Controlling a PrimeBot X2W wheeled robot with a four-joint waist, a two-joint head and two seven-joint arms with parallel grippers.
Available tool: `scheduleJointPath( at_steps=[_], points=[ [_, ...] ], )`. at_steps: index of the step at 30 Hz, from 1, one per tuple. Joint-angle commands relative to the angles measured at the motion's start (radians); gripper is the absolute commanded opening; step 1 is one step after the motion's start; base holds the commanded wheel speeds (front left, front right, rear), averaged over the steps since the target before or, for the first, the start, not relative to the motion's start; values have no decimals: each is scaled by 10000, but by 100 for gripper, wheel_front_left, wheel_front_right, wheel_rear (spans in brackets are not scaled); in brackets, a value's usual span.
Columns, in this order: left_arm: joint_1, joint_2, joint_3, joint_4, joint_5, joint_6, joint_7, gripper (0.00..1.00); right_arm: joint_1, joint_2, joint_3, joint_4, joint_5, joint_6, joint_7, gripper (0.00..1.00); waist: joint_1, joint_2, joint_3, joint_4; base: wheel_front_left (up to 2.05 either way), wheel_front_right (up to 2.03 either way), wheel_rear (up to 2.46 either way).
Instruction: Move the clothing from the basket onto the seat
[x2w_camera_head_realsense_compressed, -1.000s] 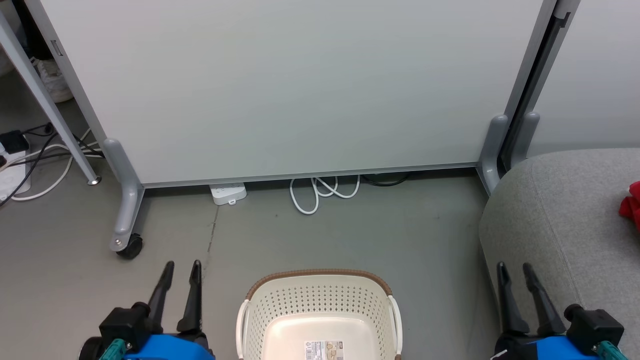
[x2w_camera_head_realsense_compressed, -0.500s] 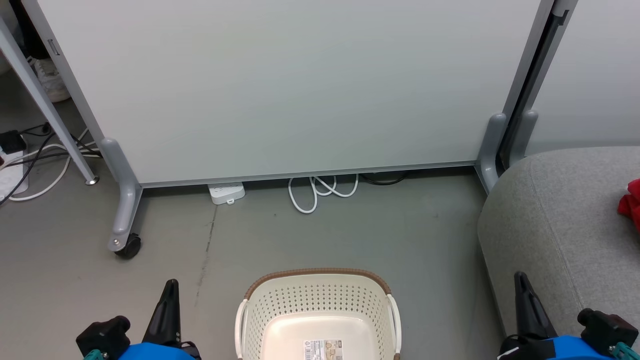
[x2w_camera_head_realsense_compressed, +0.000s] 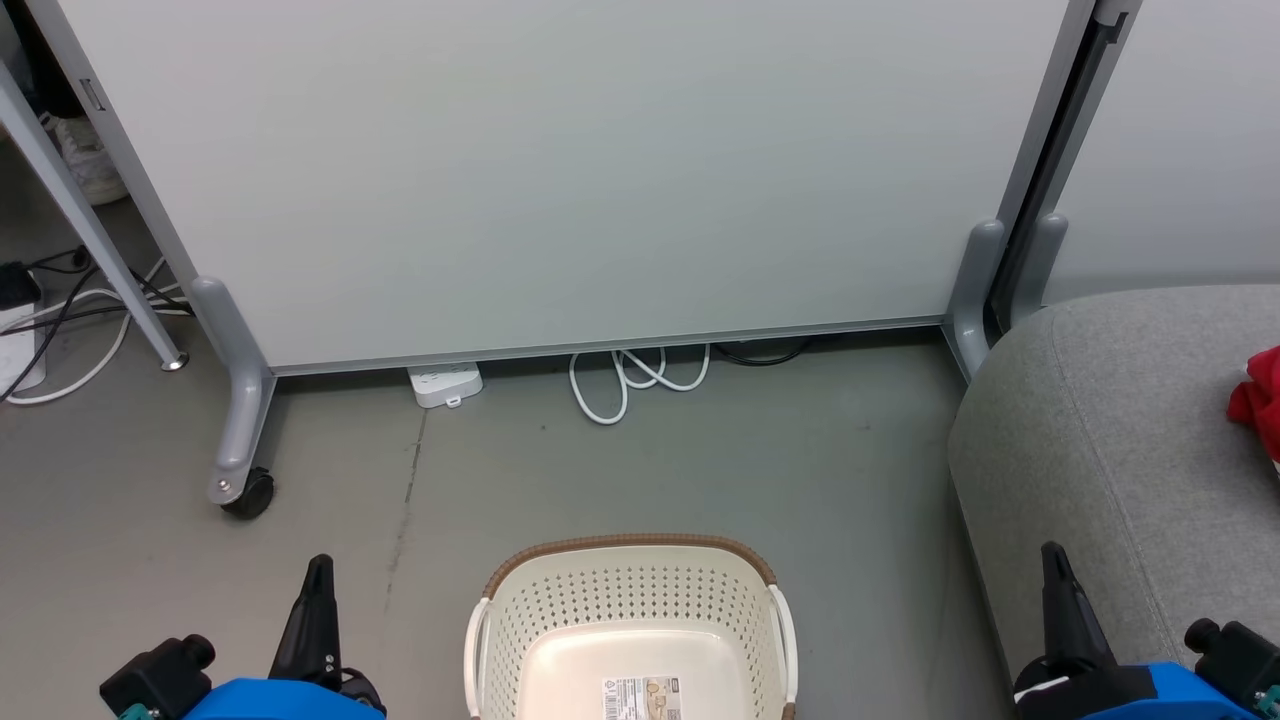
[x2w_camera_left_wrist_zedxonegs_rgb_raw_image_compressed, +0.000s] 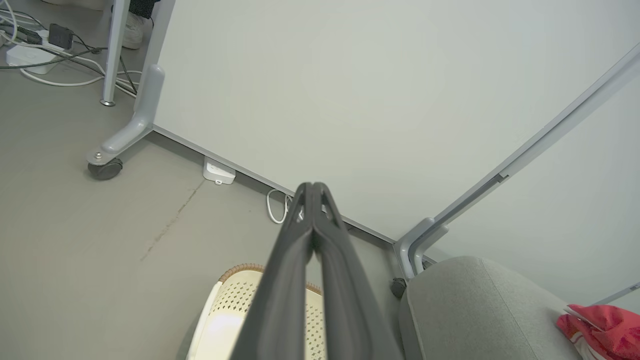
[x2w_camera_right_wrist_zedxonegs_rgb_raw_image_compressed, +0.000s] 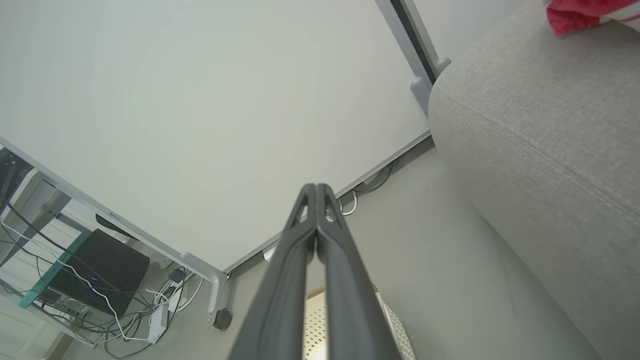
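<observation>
The cream perforated basket with its brown rim stands on the floor at the bottom centre, and its bottom shows just a label. Red clothing lies on the grey seat at the right edge; it also shows as clothing on the seat and as clothing on the seat. My left gripper is shut and empty, left of the basket. My right gripper is shut and empty against the seat's front. The fingertips meet in both wrist views, left gripper and right gripper.
A pale partition panel on castor feet stands behind the basket. A white power strip and looped white cable lie under it. More cables and a desk leg are at the far left.
Both grippers have gone from open to shut, with nothing in them. The head camera has tipped slightly, so the whole scene has shifted a little up and left.
</observation>
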Motion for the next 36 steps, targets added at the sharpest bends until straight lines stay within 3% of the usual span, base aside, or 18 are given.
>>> scheduleJointPath(
  at_steps=[1, 36],
  points=[
    [-228, 37, 95, -204, -330, -28, 84, 0, -357, 12, -50, -177, 326, 0, 67, 0, 0, 0, 4, -9, 0, 0, 0],
    [-307, 61, 686, -612, -4660, -180, 1231, 0, -734, 56, -328, -309, 4646, -2, 1243, 0, 0, 0, 121, -275, 0, 0, 0]
  ],
)
